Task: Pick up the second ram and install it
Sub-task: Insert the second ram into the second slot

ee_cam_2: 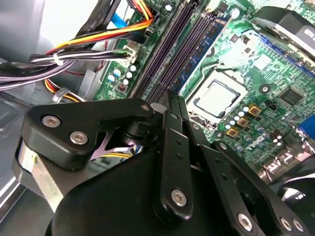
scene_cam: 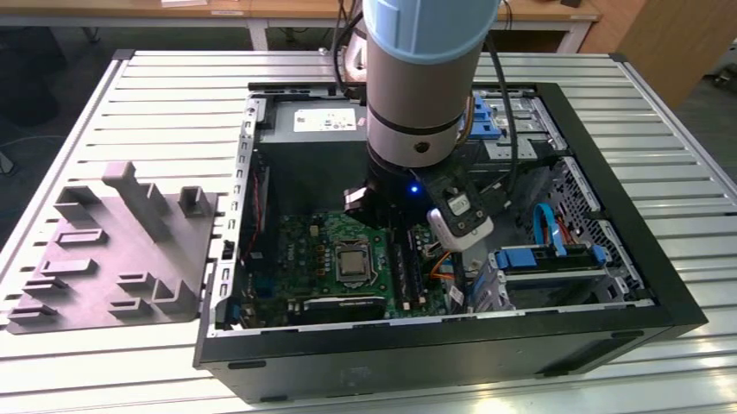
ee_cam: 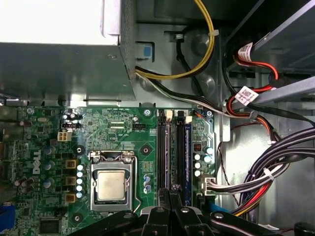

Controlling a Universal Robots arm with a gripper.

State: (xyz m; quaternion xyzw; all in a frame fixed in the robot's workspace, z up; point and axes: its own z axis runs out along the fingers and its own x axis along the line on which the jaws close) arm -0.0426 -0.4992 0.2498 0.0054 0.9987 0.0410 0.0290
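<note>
- My pincer is closed to a sliver; whether it pinches anything, I cannot tell.
- The second ram seems to stand edge-on among the memory slots under my tips.
- Pushing off-line could bend it or leave one end unlatched.

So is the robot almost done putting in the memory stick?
Partway, I think. Done: the gripper is down inside the computer case, right over the memory slots. In hand: it is shut, but I cannot tell whether the second ram is pinched there. Left: seating it fully, as far as I can see.
</note>
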